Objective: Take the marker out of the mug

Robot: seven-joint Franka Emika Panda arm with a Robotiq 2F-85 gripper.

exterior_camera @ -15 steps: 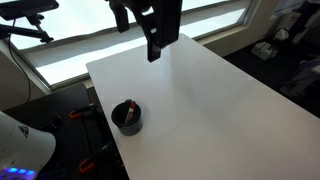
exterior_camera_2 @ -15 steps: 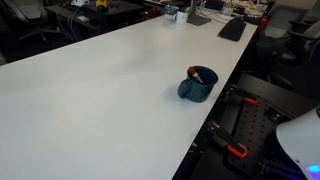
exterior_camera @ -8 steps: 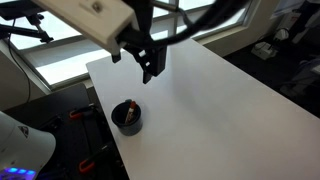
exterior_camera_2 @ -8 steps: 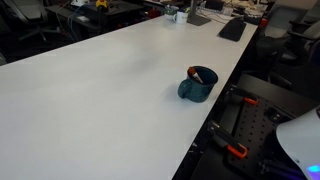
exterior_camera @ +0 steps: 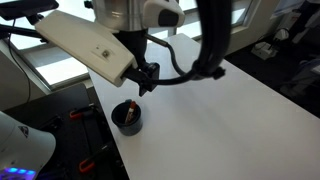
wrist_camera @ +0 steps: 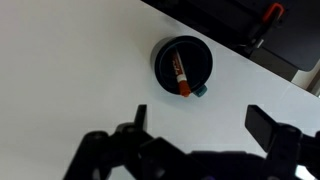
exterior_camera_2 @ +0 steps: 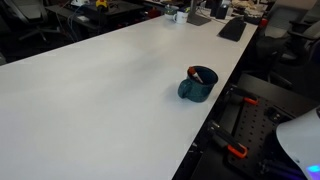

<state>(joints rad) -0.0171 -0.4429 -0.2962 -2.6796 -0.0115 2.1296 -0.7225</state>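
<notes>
The mug (exterior_camera: 127, 117) is a small dark cup near the table's edge; it also shows in an exterior view (exterior_camera_2: 197, 84) and in the wrist view (wrist_camera: 181, 64). The reddish-orange marker (wrist_camera: 179, 76) lies slanted inside it, its end resting on the rim; it shows too in both exterior views (exterior_camera: 129, 112) (exterior_camera_2: 197, 75). My gripper (wrist_camera: 204, 117) is open and empty, with its fingers wide apart. It hangs above the table a little away from the mug, seen in an exterior view (exterior_camera: 146, 80). It touches nothing.
The white table (exterior_camera_2: 100, 90) holds the mug close to one long edge. Black equipment with red clamps (exterior_camera_2: 235, 150) lies on a raised stand beyond that edge. Desk clutter and a keyboard (exterior_camera_2: 232, 28) sit at the far end. A window (exterior_camera: 60, 50) runs behind the table.
The arm has swung down and toward the mug over the last second, and now fills much of the exterior view. The mug and marker have not moved.
</notes>
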